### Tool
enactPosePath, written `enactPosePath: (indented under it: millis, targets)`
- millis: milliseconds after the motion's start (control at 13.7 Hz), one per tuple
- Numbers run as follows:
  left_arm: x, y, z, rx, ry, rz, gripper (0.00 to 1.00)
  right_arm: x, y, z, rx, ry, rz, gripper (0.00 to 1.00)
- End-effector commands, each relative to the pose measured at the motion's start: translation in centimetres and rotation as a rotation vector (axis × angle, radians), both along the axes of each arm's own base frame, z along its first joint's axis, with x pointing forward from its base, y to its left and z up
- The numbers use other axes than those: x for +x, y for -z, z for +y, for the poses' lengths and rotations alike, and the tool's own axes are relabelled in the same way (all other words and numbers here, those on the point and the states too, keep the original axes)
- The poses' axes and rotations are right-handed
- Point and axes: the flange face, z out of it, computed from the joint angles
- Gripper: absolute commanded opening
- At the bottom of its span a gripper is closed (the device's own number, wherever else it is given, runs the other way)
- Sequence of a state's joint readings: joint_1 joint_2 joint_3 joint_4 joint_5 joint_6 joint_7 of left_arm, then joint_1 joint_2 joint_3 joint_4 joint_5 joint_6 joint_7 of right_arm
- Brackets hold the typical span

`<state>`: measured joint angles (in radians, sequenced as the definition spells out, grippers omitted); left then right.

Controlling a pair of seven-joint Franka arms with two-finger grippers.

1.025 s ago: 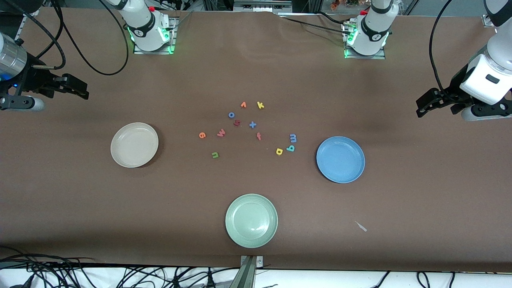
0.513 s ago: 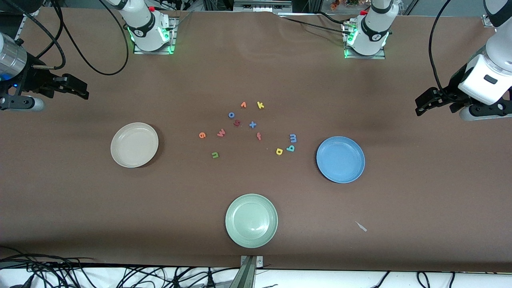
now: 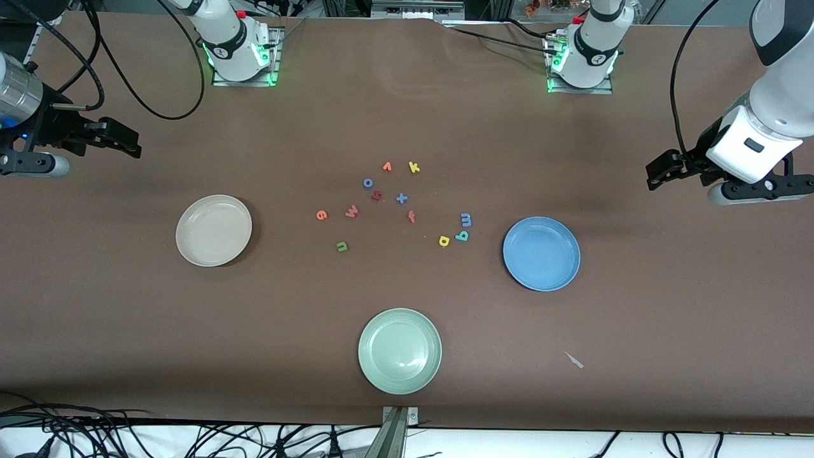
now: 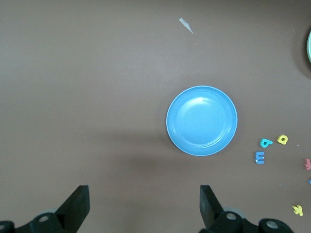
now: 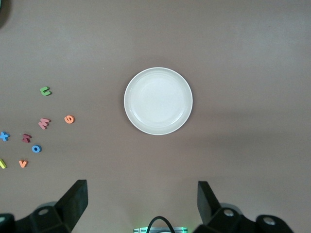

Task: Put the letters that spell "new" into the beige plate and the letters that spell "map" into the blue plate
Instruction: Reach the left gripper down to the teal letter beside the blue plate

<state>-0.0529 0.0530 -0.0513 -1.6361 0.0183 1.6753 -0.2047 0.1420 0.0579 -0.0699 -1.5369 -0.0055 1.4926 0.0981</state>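
Both the left gripper (image 3: 664, 173) and right gripper (image 3: 124, 141) are held spread, empty. Letters (image 3: 407, 207) are crowded; a decoy risks being pinched.

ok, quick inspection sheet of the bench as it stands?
Surface: brown table, one pale scrap.
Job's things: beige plate and blue plate hold nothing; n, e, w, m, a, p loose on the table between them.
Clutter: green plate; spare letters.
Grippers: left gripper and right gripper open, holding nothing, at the table's ends.
Cables: black cables near the bases.
Surroundings: two other white arms at the table's far edge, equipment beyond.
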Motion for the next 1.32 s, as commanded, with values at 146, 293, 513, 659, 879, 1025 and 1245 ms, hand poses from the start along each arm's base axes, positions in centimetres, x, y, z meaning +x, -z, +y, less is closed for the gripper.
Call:
enactPosePath:
  millis: [146, 293, 513, 659, 879, 1025, 1245]
  targets:
    - [-1.1, -1.5, -2.6, 0.023, 0.073, 0.028, 1.00, -0.2, -0.6, -0.1, -0.001, 0.000, -0.007, 1.00]
    - [-1.3, -3.7, -3.9, 0.019, 0.096, -0.010, 1.00, -0.2, -0.6, -0.1, -0.001, -0.001, -0.007, 1.00]
    - [0.4, -2.3, -4.9, 0.003, 0.103, -0.017, 1.00, -0.2, -0.6, -0.1, -0.001, -0.001, -0.007, 1.00]
    - [2.4, -0.3, -5.3, -0.008, 0.106, -0.048, 1.00, -0.2, -0.6, -0.1, -0.001, 0.000, -0.007, 1.00]
    - [4.8, 4.7, -7.1, -0.019, 0.143, -0.023, 1.00, -0.2, -0.6, -0.1, -0.001, 0.000, -0.009, 1.00]
    - [5.9, 10.9, -10.7, -0.036, 0.200, 0.057, 1.00, -0.2, -0.6, -0.1, -0.001, -0.001, -0.007, 1.00]
    - [6.2, 16.8, -17.0, -0.060, 0.283, 0.065, 1.00, -0.2, -0.6, 0.0, 0.000, 0.000, -0.005, 1.00]
